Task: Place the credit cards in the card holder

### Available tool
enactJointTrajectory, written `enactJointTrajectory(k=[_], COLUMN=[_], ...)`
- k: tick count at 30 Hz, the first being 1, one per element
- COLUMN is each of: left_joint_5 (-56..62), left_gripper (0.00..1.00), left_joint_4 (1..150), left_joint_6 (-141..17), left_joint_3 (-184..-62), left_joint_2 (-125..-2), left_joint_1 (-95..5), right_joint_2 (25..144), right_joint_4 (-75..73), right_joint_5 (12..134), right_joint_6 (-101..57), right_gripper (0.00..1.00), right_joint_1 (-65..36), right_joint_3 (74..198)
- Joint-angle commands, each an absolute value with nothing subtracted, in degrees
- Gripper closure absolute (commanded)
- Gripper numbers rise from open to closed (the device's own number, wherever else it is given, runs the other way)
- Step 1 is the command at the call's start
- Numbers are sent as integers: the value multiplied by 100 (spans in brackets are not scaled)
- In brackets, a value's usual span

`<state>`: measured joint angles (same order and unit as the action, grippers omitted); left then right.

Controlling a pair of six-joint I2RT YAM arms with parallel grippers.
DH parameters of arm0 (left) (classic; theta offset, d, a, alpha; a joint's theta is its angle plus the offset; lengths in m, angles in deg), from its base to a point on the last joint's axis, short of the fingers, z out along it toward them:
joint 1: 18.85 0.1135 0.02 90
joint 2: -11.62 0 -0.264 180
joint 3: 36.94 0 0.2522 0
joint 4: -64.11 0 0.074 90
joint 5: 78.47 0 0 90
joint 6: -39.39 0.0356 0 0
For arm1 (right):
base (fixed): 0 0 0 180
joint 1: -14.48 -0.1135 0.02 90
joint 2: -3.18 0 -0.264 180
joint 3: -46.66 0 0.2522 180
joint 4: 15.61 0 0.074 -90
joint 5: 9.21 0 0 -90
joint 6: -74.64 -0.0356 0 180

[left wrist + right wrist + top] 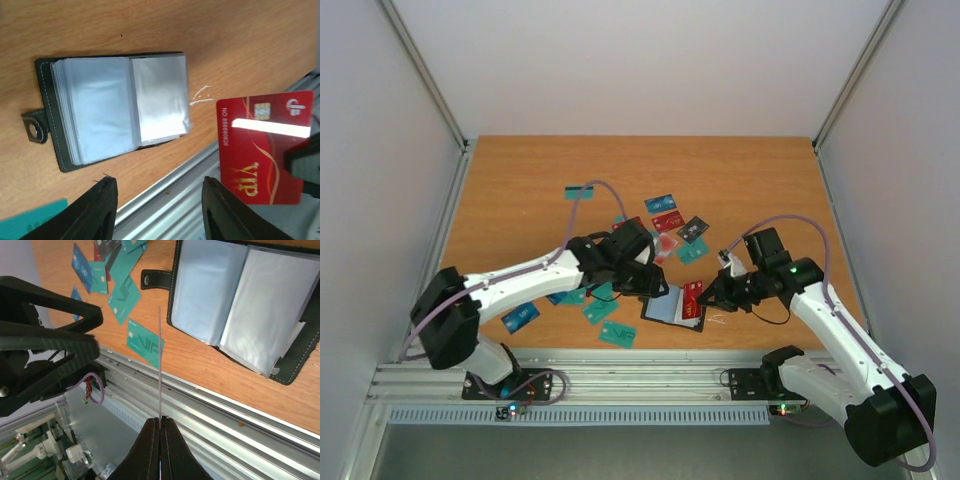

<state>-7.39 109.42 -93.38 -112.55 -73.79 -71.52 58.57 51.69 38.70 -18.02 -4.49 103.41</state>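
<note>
Red gold-swirled card (265,150), black holder (112,107), teal cards (144,343).

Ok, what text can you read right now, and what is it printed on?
"VIP": red card, held in the right claw.
"NO 88888...": same card's edge; the last digits are blurred.
"VIP": teal card nearest the rail.
Blue card: print too blurred to read.
Top view: all print but "VIP" too small.

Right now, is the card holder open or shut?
Open. The card holder lies spread flat, both halves of clear sleeves facing up, its strap tab loose at one side.
</note>
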Motion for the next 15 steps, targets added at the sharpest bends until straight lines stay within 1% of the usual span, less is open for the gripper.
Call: enactJointTrajectory(k=[1, 9, 15], left_joint_5=[-342, -161, 40], left_gripper=[55, 70, 78], left_joint_4=[11302, 11880, 12178], left_joint_6=[-8976, -8710, -8466], left_joint_3=[-11694, -12471, -12763], left_joint_2=[-7898, -8899, -9353], left_joint_1=[-7253, -7256, -7253], right_joint_2=[5694, 5628, 5652], right_joint_4=[5067, 4664, 4136], right_joint_5=[4129, 4314, 4533], right_joint_6=[-1756, -2198, -2395], right_gripper=[99, 99, 99], right_joint_1=[-451, -484, -502], right_joint_3=[10177, 9770, 9481])
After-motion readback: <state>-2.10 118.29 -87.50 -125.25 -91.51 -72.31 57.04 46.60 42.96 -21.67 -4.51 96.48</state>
